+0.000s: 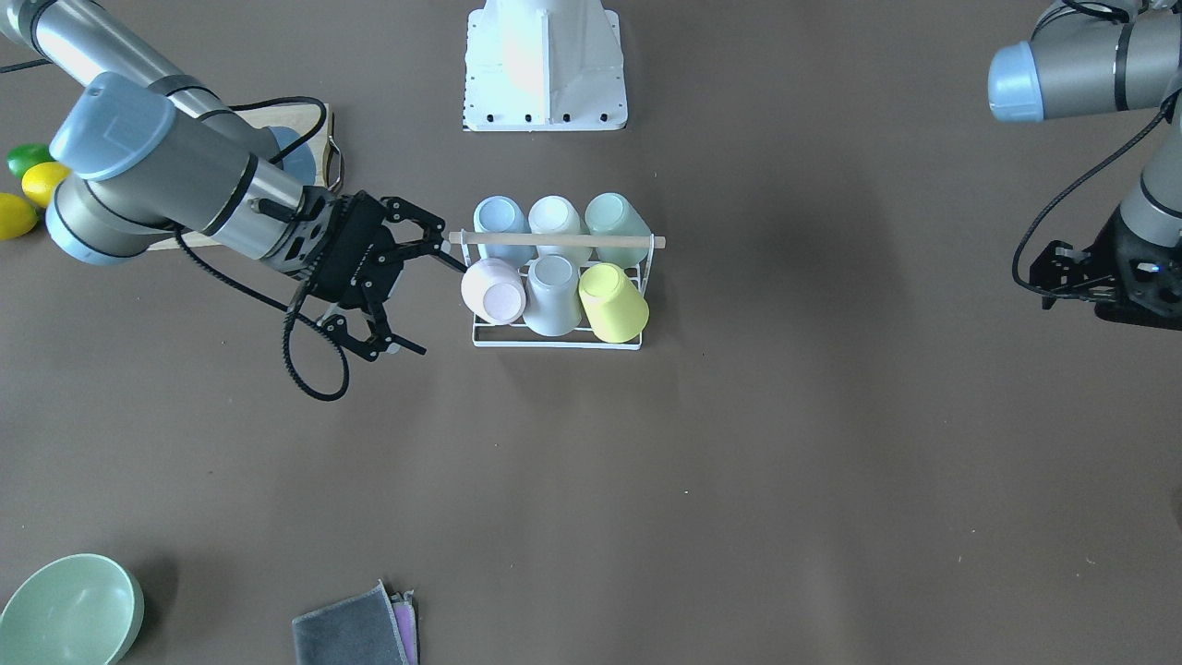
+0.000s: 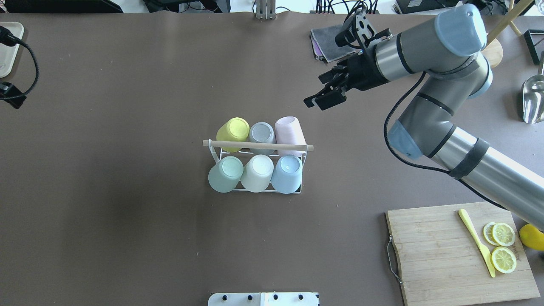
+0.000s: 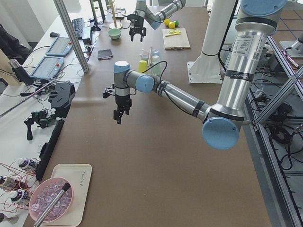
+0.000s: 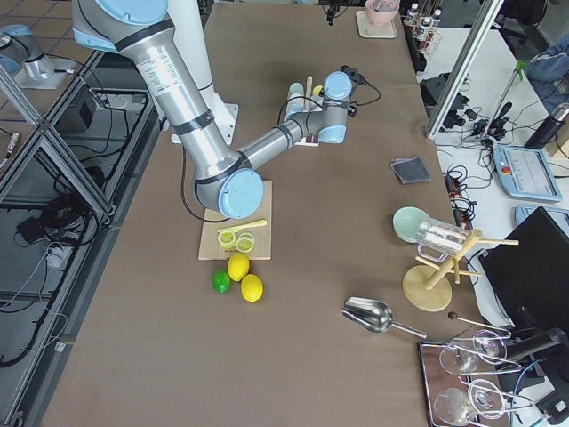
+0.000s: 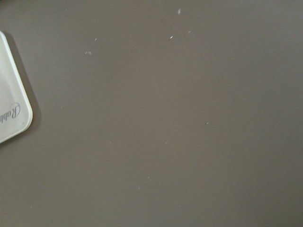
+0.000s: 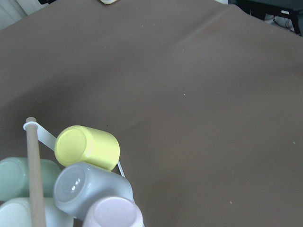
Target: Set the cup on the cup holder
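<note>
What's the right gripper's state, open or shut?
Open. The right gripper shows its fingers spread wide beside the cup holder, with nothing between them.

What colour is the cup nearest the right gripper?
Pale pink cup, clearest in the exterior front-facing view.

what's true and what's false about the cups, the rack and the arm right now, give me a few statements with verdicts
1. Six cups sit on the cup holder. True.
2. The right tool grips the pink cup. False: it is open and empty, beside that cup.
3. The yellow cup shares a row with the pink cup. True.
4. The lemon slices lie in the green bowl. False: they lie on the cutting board.
</note>
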